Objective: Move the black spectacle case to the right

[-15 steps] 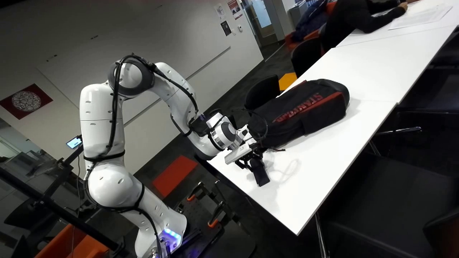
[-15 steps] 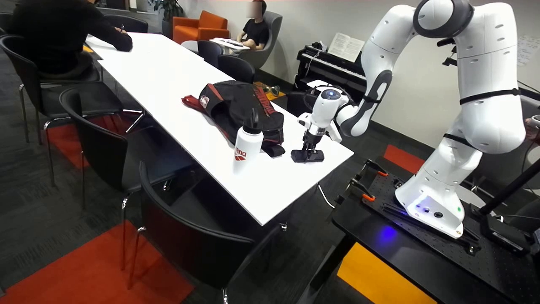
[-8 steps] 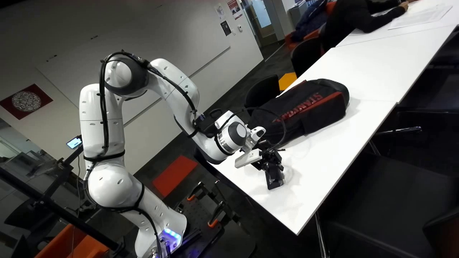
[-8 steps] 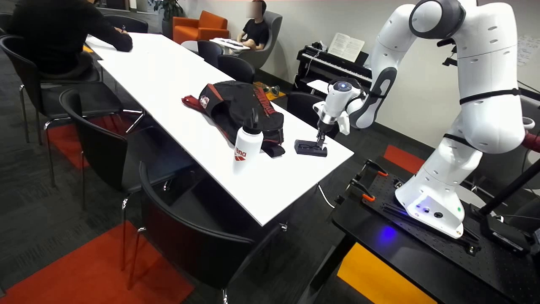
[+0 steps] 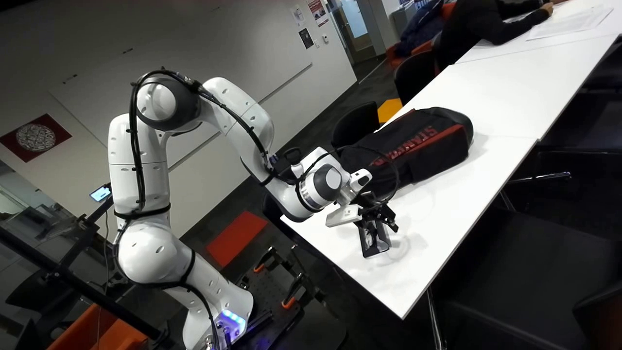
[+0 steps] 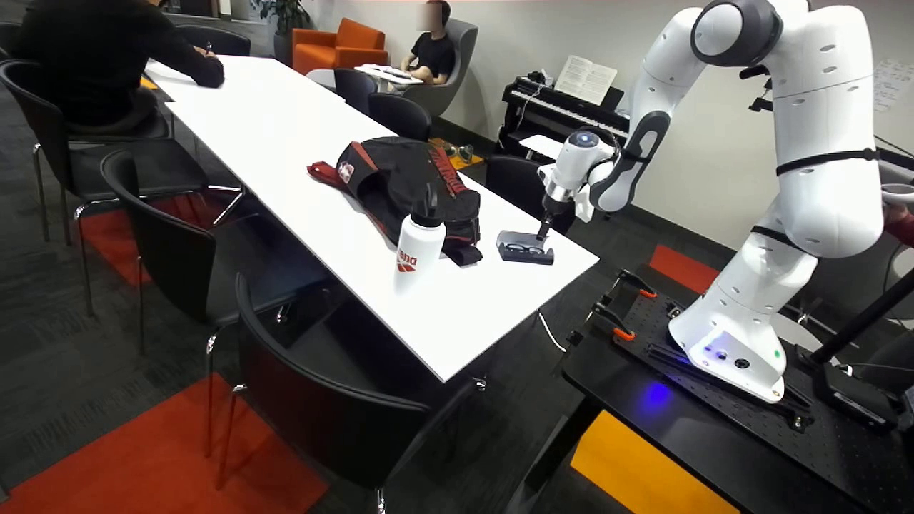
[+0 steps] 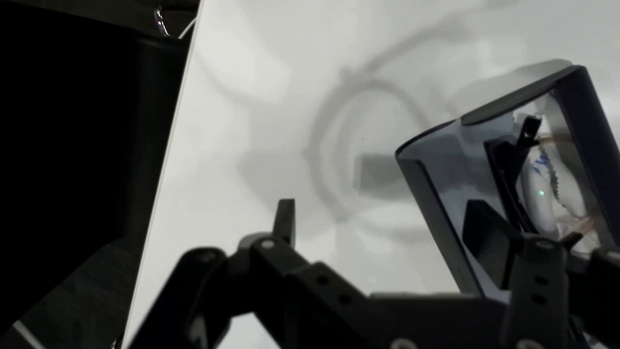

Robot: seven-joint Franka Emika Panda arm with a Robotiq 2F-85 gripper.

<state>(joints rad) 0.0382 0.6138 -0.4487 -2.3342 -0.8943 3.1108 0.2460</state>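
Note:
The black spectacle case (image 6: 527,257) lies open on the white table (image 6: 457,314), with black-framed glasses (image 7: 501,169) and a pale cloth (image 7: 566,189) inside. The case also shows in an exterior view (image 5: 374,250) and in the wrist view (image 7: 441,230). My gripper (image 7: 387,223) is open with nothing between its fingers. In the wrist view its right finger overlaps the open case, and its left finger is over bare table outside it. I cannot tell whether the right finger touches the case. The gripper (image 5: 379,228) is just above the case.
A large black bag with red lettering (image 5: 413,150) lies on the table and shows in both exterior views (image 6: 407,178). A white bottle with red print (image 6: 420,250) stands beside it. The table's edge (image 7: 167,155) runs left of the gripper in the wrist view.
The case has shifted, to the right in an exterior view, and its lid has come open, showing the glasses. The gripper moved the same way and its fingers are now apart.

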